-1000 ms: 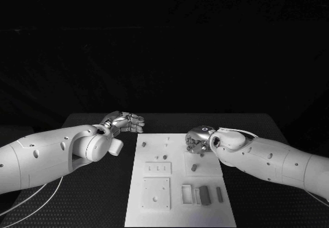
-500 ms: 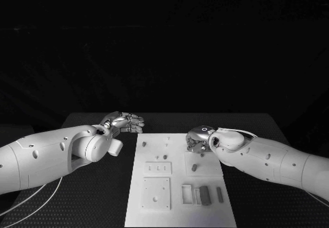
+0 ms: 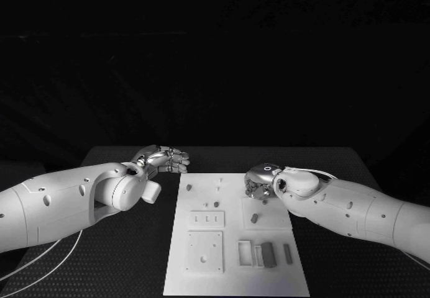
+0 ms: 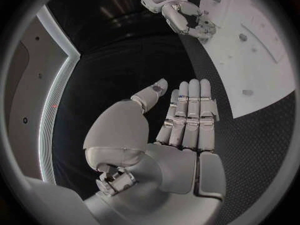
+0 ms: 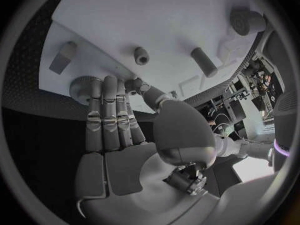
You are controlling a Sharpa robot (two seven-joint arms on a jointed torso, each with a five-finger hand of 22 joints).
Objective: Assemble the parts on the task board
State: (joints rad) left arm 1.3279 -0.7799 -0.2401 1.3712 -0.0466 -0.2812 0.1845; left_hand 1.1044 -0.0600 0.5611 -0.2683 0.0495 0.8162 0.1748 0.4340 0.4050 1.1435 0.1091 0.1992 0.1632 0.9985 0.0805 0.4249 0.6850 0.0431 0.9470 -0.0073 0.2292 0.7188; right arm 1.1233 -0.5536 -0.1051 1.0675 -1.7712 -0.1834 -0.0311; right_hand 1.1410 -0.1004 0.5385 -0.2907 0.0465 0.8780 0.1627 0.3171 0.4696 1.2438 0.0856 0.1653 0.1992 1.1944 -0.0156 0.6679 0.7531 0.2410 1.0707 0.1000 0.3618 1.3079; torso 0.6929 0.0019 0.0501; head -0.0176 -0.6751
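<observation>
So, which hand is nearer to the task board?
Right. The right hand is over the task board at its far right part. The left hand hangs beside the board's far left corner, over the table.

Head camera looks down; wrist cameras sit close behind hands, sharing the task board.

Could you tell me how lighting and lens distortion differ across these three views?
Head view: dim, the task board brightest against the black table. Left wrist view: fisheye bends the board's edge past the left hand. Right wrist view: brighter, the board curved behind the right hand.
</observation>
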